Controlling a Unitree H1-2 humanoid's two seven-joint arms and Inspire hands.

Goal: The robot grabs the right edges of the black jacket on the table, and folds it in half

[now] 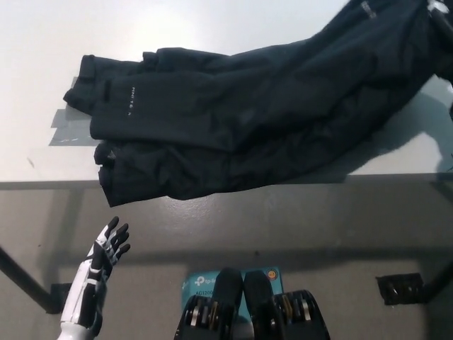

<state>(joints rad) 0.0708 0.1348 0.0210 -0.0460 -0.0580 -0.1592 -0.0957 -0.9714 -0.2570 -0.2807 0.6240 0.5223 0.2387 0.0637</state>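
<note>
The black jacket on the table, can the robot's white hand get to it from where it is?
Probably yes. The white left hand hangs open below the table edge, holding nothing, and the black jacket drapes its left end over that edge just above it. Nothing lies between them; it would only need to rise.

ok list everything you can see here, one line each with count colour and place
black jacket: one, black with small white print, spread across the table, its right end lifted toward the picture's top right, its near edge hanging over the table's front edge
table: one, white top, upper half of the view
tape patch: one, grey, on the table by the jacket's left end
box: one, teal, on the floor at bottom middle
floor: grey, below the table
left hand: one, white with dark fingers, lower left, open, holding nothing
right hand: one, black, only a sliver at the top right corner by the raised jacket end; grip not visible
</note>
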